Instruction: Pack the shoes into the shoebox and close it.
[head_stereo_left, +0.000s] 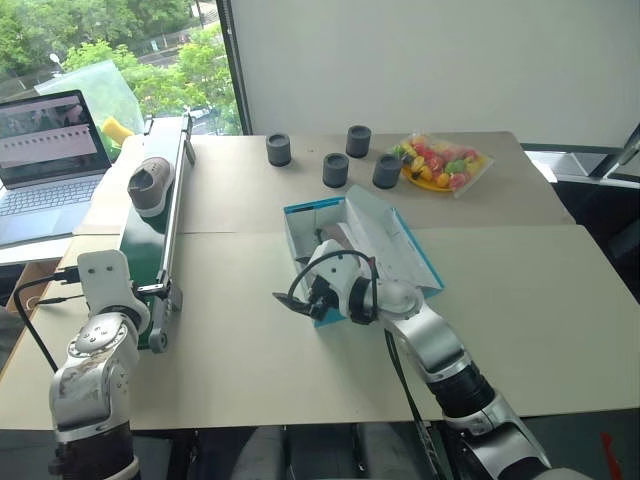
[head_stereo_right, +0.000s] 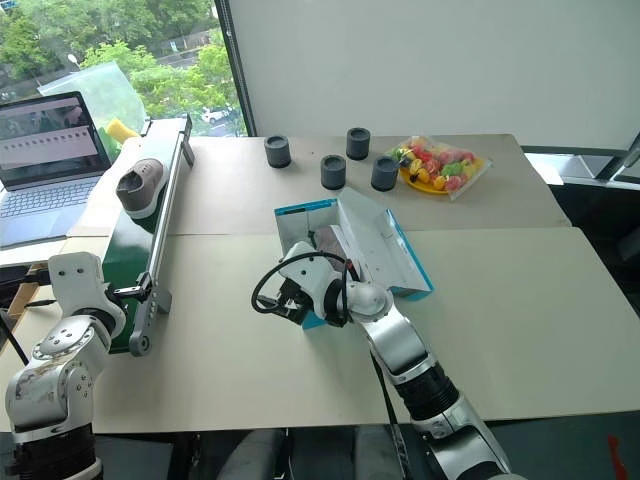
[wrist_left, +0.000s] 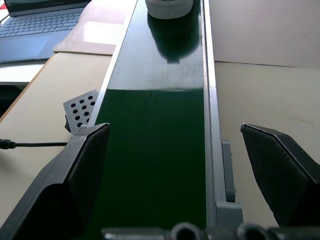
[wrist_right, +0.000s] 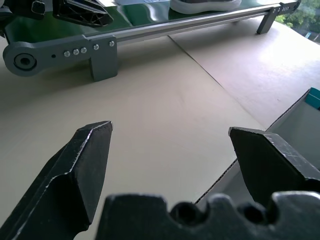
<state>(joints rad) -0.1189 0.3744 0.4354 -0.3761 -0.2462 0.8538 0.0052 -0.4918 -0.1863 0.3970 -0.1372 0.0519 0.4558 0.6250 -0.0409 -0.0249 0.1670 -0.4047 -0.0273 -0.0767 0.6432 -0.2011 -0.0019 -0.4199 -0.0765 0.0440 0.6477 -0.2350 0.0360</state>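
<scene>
Okay, quick rundown for grabbing that second shoe cleanly:

Shoe on the belt: one grey sneaker (head_stereo_left: 151, 186) sits toe-up on the green conveyor (head_stereo_left: 150, 240) at the left of the head view, upper part of the belt, well apart from your left claw.

Shoebox: the blue shoebox (head_stereo_left: 352, 245) lies open in the middle of the frame, lid flapped over toward the right; something dark is already inside, looks like the other shoe, but I can't say for sure.

Left gripper (wrist_left: 175, 145): fingers spread wide, nothing in them, hanging over the near end of the belt and looking straight up it.

Right gripper (wrist_right: 170, 145): also spread wide and empty, parked at the box's near-left corner, pointed toward the conveyor.

Step in hand: I'd say it's picking the shoe off the belt with the left.

How to do it well: stay centred between the side rails, and close across the shoe's width, not its length.

Watch out: a sole-edge pinch will probably tip it off the belt.
</scene>
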